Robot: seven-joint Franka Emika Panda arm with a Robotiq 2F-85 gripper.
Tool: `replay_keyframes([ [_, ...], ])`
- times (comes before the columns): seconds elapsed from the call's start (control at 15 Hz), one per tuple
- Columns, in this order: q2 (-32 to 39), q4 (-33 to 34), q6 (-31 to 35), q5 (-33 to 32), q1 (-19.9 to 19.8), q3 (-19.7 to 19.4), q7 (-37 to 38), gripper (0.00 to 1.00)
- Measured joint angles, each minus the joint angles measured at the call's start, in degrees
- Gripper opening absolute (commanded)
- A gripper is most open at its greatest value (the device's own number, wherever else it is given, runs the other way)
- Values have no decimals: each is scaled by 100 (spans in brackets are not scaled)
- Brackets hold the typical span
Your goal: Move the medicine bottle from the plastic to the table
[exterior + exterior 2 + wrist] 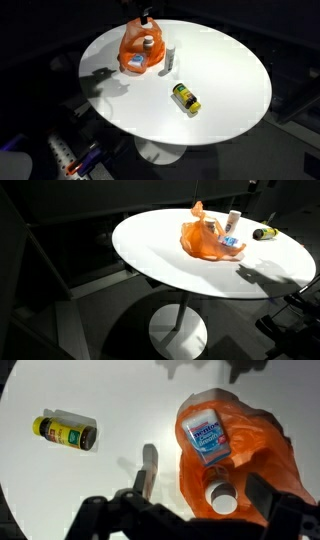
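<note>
Pincer (pixel 190 512) sits spread wide at the bottom of my wrist view, gripping nothing. Lower right of frame, the medicine bottle (pixel 222 498) stands upright in the orange plastic (pixel 262 445), white cap pointing at the camera. The blue box (pixel 206 438) label seems to read Mentos.

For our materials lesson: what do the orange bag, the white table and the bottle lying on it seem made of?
Bag: likely thin plastic film, orange; it is crumpled, glossy and slightly see-through. Table: smooth white top, faintly shiny; perhaps laminate or paint, unclear. Bottle: dark body, glass or plastic, cannot tell; yellow cap, printed label.
</note>
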Motion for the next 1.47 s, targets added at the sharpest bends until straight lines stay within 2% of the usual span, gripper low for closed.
replay_keyframes([
  [0.8,357,157,169,-4,39,-123,-107,100],
  [1.13,799,257,557,-4,73,-139,-529,100],
  [1.47,1387,637,625,-4,160,-141,-806,100],
])
